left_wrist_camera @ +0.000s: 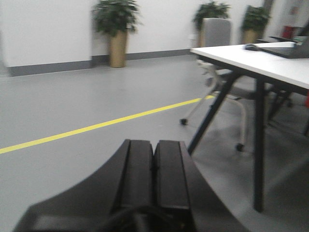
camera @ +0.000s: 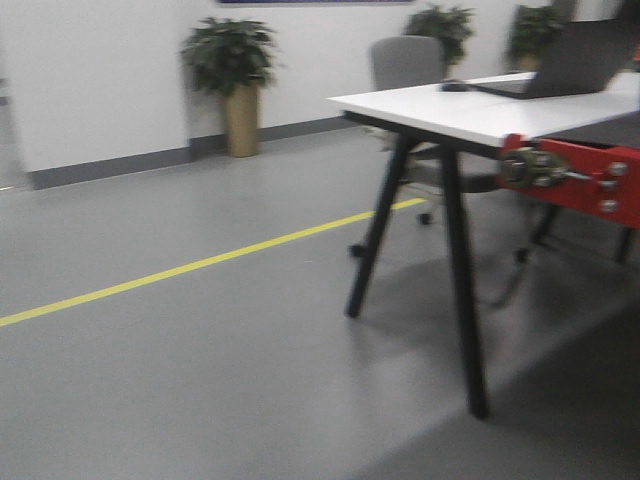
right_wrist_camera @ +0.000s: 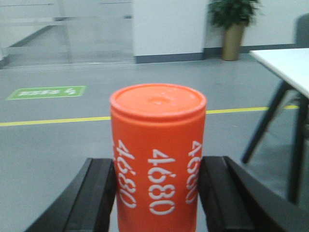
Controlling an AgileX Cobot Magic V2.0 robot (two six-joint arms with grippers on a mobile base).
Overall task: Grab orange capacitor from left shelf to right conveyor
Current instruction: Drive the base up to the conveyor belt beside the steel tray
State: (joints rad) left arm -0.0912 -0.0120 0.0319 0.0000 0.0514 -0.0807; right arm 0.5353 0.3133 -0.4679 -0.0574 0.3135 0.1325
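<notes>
Orange capacitor [right_wrist_camera: 157, 140] is held upright in the right end effector [right_wrist_camera: 158, 189], clamped between the two black fingers [right_wrist_camera: 99, 193]. The flat top is up and white "4680" print is seen on the side, turned sideways. The lower part is cut off by the frame edge. The capacitor is seen w/ floor behind it, left of the desk [right_wrist_camera: 285, 63] corner in the right wrist view, not touching the desk.

Left end effector [left_wrist_camera: 154, 150] is closed; the black pads are pressed together w/ nothing between them. It is pointed over the floor, left of the desk and apart from it.

The desk [camera: 470, 105] is white-topped w/ black angled legs. A laptop [camera: 570, 60] is set on the desk top, w/ a mouse [camera: 455, 86] just beside it. A grey chair [camera: 405, 62] is seen behind the desk. The red front edge of the right conveyor [camera: 585, 178] is seen at the desk's near right side, w/ a metal fitting and bolts on it; contact w/ the desk can't be told.

A yellow line [camera: 200, 265] is seen running across the grey floor [camera: 200, 380], passing under the desk. A potted plant [camera: 230, 60] is placed at the wall well left of the desk, and more plants are seen behind the desk. A green floor sign [right_wrist_camera: 46, 92] is seen far left of the desk in the right wrist view; its text is too blurred to read.
</notes>
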